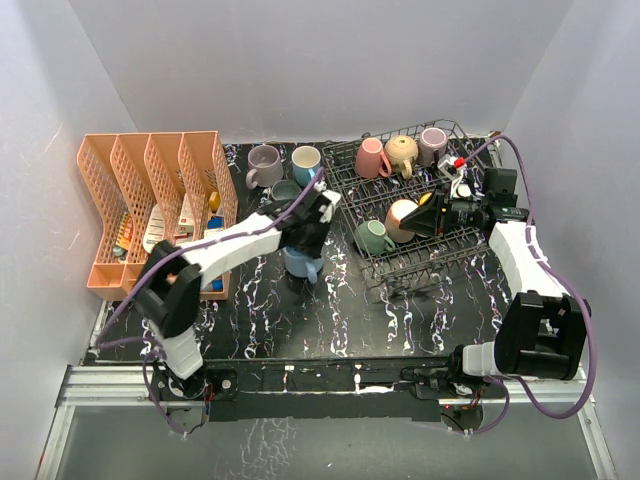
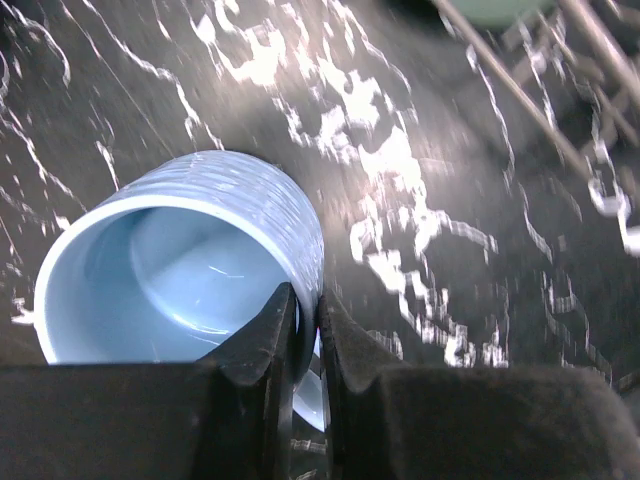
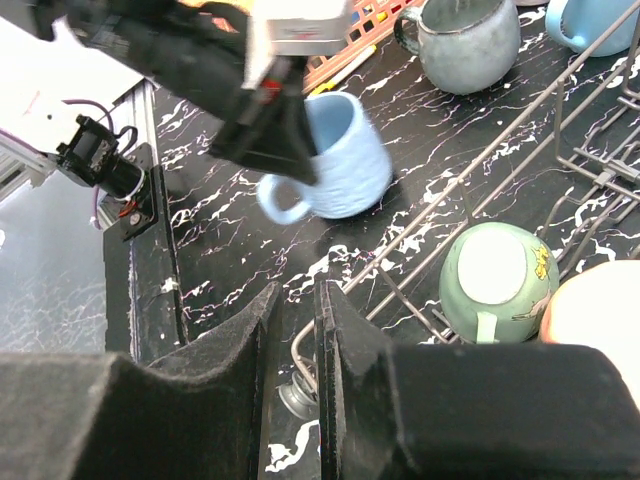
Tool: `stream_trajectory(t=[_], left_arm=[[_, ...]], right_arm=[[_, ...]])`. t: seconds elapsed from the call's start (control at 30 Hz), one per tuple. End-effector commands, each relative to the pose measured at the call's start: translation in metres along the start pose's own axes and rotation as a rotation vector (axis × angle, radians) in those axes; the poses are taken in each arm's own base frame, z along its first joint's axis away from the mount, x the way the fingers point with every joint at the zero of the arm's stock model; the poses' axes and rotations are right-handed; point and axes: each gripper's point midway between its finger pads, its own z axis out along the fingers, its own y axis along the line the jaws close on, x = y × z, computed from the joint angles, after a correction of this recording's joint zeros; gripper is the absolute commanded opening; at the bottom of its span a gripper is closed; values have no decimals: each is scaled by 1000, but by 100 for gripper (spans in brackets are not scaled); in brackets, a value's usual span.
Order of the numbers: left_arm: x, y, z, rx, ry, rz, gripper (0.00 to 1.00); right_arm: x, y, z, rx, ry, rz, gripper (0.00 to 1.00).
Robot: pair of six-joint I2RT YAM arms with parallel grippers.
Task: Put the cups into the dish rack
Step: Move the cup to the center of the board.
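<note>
Cup in the grip: light blue cup (image 2: pixel 190 260), glazed ceramic, round, fine horizontal ribs on the outer wall, smooth inside
Where it is: over the black white-veined table (image 1: pixel 400 320), just beside the near-left corner of the dish rack (image 1: pixel 440 255) and outside it; whether its base touches the table cannot be told
Long axis: tilted off upright, mouth turned up toward the left wrist, base toward the tabletop
Handle: a loop sticking out of the side wall, low on the tilted body
Left gripper (image 2: pixel 306 295): clamped on the cup's rim, one finger inside the mouth and one on the ribbed outside
Right gripper (image 3: pixel 298 290): fingers a narrow slit apart with nothing between them, above the middle of the rack
Rack: dark grey wire, rectangular, raised sides, rows of tines
Cups in the rack: pink cup (image 1: pixel 372 157), tan cup (image 1: pixel 402 150) and mauve cup (image 1: pixel 433 143) along the far side; green cup (image 3: pixel 495 285) lying with its pale base toward the right wrist, peach cup (image 1: pixel 402 220) touching it
Loose cups: loose mauve cup (image 1: pixel 264 165), loose blue cup (image 1: pixel 306 162) and grey cup (image 3: pixel 465 40) upright, mouths up, between rack and orange organiser (image 1: pixel 150 210)
</note>
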Motion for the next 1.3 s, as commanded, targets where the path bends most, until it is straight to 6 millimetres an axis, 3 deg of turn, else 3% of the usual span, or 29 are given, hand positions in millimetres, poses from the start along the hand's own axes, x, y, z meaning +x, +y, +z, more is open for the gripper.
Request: stream_trajectory(t=[0.0,0.13,0.27,0.5,1.2,1.27], left_arm=[[-16,-25,-78,234,-266,144,0],[5,-22,-108,277,-360,166,0],[30,-22,-115,313,-378,181,0],[58,-17,-105,310,-317,179,0],[87,-3,-66,156,-127,202,0],[92,-2,-64,142,-98,207,11]], right_arm=[[-1,-8,0,8,-10,-28,22],[2,-10,0,14,-7,-24,22],[3,-10,1,7,-9,-25,22],[7,-12,1,2,-7,-26,22],[14,-22,2,20,11,1,23],[15,-23,2,21,14,3,23]])
